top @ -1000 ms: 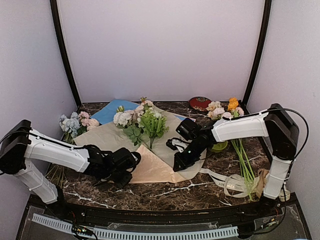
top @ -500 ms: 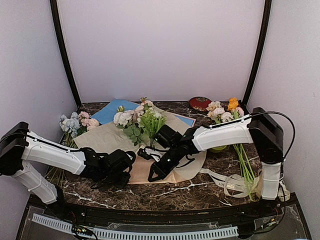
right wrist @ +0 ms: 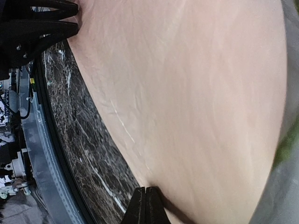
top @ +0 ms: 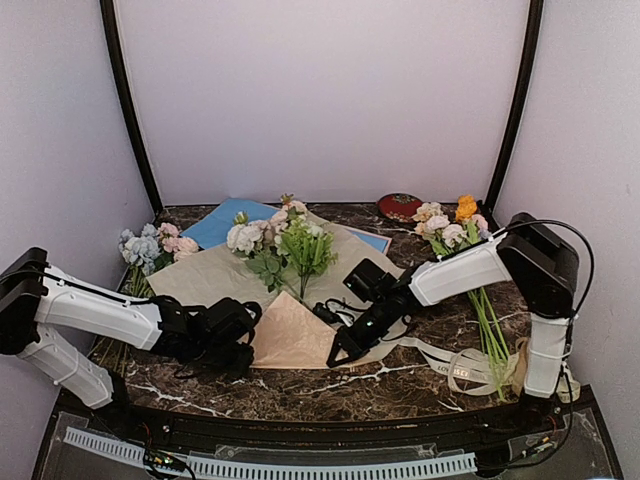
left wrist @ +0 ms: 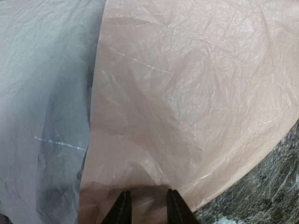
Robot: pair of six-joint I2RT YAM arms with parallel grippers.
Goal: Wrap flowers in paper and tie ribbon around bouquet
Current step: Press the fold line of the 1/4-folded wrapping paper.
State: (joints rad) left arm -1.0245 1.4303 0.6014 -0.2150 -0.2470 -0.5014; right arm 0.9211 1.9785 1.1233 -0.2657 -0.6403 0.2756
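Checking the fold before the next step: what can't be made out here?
- Lower stems of the flowers: top view, under the folded paper.
- Lettering on the ribbon: top view, too small.
- Whether the left pincer grips the paper: left wrist view, bottom edge cuts its fingers.

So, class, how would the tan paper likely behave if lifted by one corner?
The paper would probably flop, not stay flat: one flap already lies folded over itself. Its many creases suggest it crumples easily and keeps folds. It looks thin and light, so a push would likely bunch or slide it on the marble table.
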